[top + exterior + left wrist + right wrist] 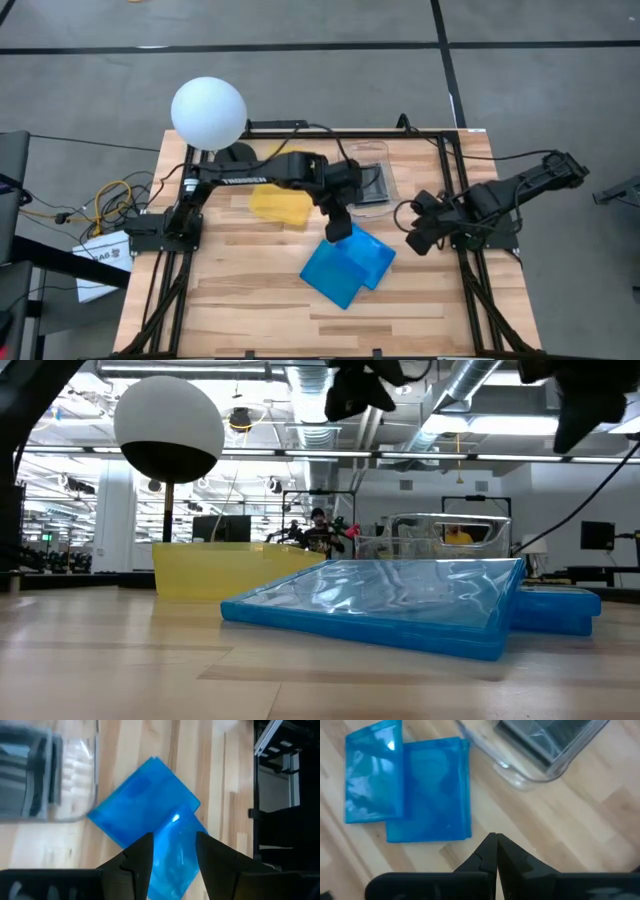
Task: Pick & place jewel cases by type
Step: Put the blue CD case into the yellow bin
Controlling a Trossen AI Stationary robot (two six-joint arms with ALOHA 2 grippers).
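Yellow tray [279,205] sits toward the table's [240,300] back edge, left of centre, and the left gripper [338,229] hangs high over the 2 overlapping blue jewel cases [347,267] mid-table, fingers parted, grasping nothing. Behind them by the back edge, the clear container [372,184] holds grey jewel cases [547,737]. Over by the right edge, the right gripper [417,240] waits, clenched empty.
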